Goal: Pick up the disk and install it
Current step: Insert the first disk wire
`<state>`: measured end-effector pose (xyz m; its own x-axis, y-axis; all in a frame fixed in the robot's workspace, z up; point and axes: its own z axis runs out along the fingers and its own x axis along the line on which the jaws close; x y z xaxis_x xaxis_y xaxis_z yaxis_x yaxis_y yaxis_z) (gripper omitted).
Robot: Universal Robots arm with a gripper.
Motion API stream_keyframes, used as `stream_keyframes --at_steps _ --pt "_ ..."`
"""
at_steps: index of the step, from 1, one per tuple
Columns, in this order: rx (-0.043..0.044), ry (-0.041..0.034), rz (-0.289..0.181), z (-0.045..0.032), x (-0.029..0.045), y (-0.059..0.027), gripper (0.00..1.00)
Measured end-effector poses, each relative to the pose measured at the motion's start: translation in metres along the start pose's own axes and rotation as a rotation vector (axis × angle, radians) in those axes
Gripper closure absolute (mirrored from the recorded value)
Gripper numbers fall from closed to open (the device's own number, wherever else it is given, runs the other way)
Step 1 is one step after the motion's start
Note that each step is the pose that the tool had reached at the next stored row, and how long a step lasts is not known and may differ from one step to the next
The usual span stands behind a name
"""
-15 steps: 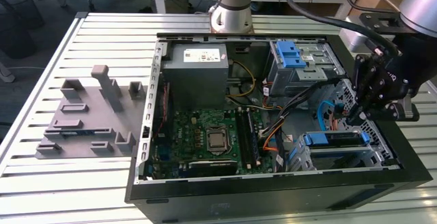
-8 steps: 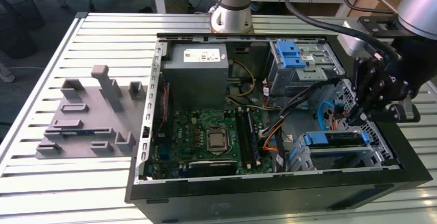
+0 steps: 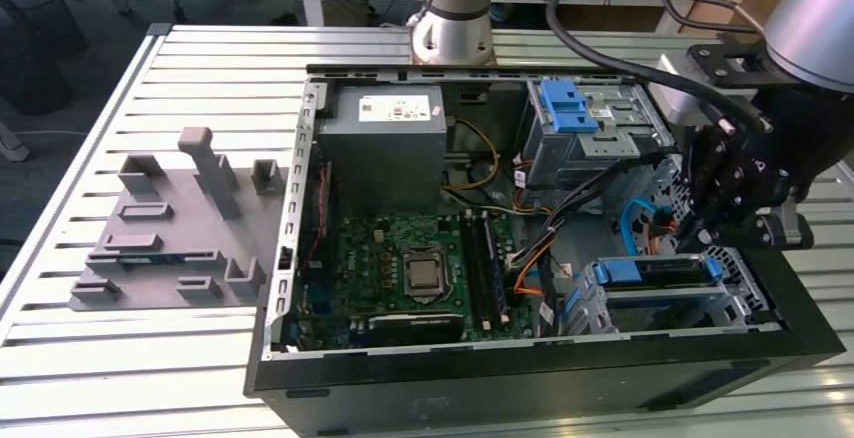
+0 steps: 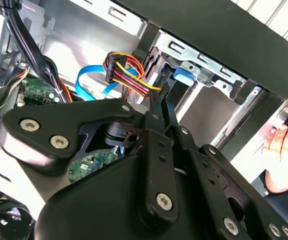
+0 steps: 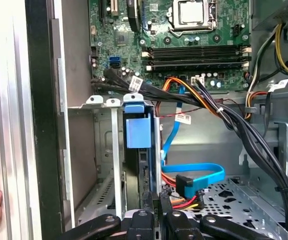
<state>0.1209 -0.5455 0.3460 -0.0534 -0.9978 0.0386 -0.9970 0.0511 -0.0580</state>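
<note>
— Where was the disk [image 3: 650, 272]?
— Seated upright in the case's drive cage [image 3: 741, 308], blue bracket showing.
— And the gripper [image 5: 154, 202]?
— Just behind it, fingers nearly closed, gripping what looks like a power cable.

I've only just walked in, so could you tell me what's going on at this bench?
The robot arm's gripper hangs inside an open computer case on the slatted table, just above the drive cage. The disk, in its blue bracket, already sits in that cage. In the first wrist view the gripper is right at the drive's end, beside the cables. A person's hand rests outside the case.
</note>
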Motion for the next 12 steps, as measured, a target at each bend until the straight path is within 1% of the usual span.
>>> stream_keyframes --at_steps 3,8,12 --pt "0.0018 -0.0017 0.0 0.0017 0.0031 0.0007 0.84" --pt "0.0068 -0.0028 -0.001 0.0049 0.0037 0.0024 0.84" --pt "0.0146 -0.0048 -0.002 0.0066 0.0045 0.0047 0.84"
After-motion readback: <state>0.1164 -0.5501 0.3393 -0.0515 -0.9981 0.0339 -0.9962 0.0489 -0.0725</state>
